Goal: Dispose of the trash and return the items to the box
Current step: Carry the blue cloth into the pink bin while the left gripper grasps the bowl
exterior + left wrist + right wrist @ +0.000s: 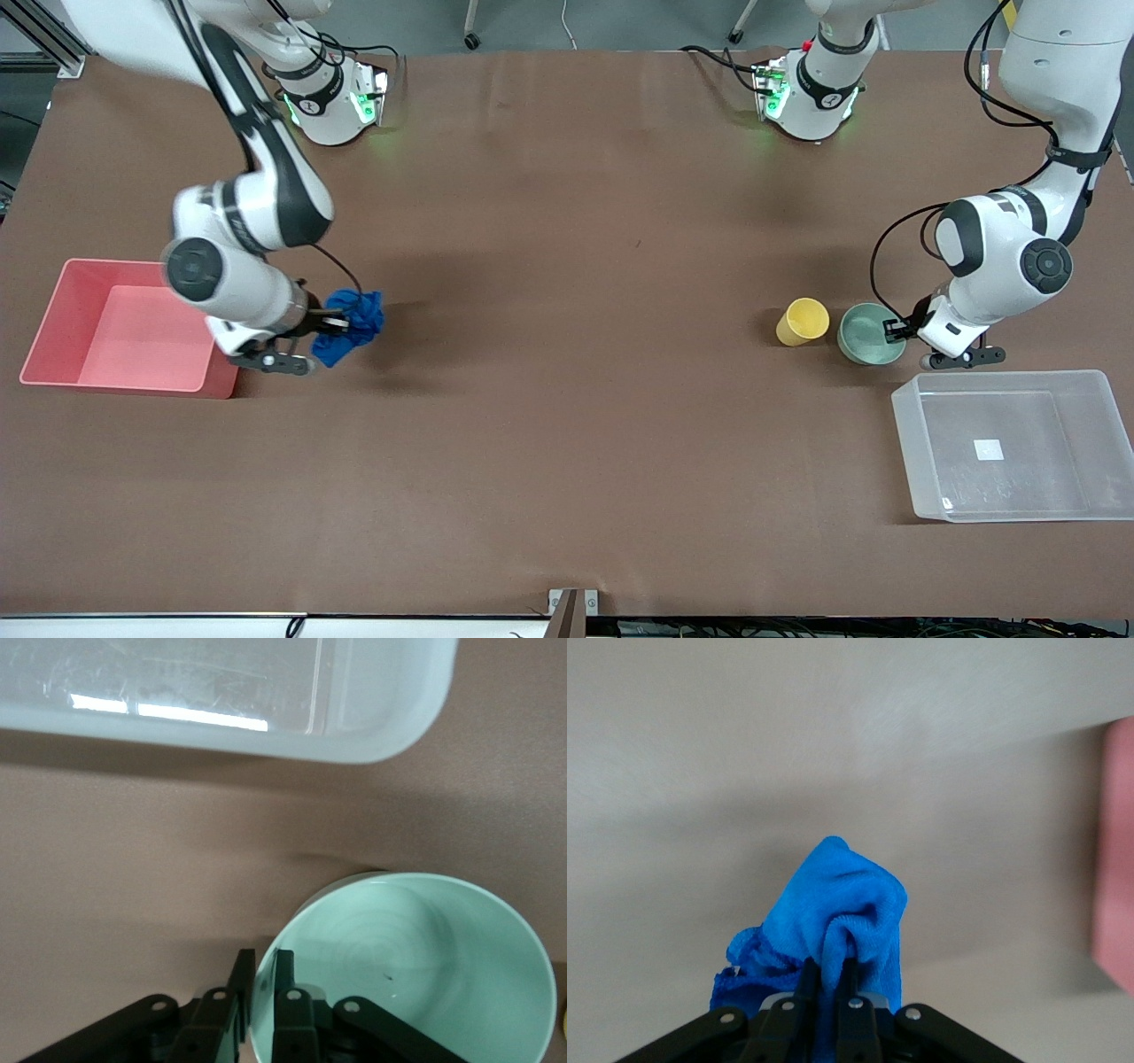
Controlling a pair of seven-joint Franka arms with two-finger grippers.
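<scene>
The right gripper (330, 321) pinches a fold of the blue cloth wad (352, 326) between its narrowly closed fingers (804, 979); the wad hangs from them over the brown table (567, 354), just beside the pink bin (53, 330) at the right arm's end. The left gripper (893, 332) is closing on the rim of the mint-green bowl (866, 332), one finger (285, 992) inside the wall and the other outside. The yellow cup (803, 321) stands just beside the bowl. The clear box (912, 443), nearer to the front camera, sits close by at the left arm's end.
</scene>
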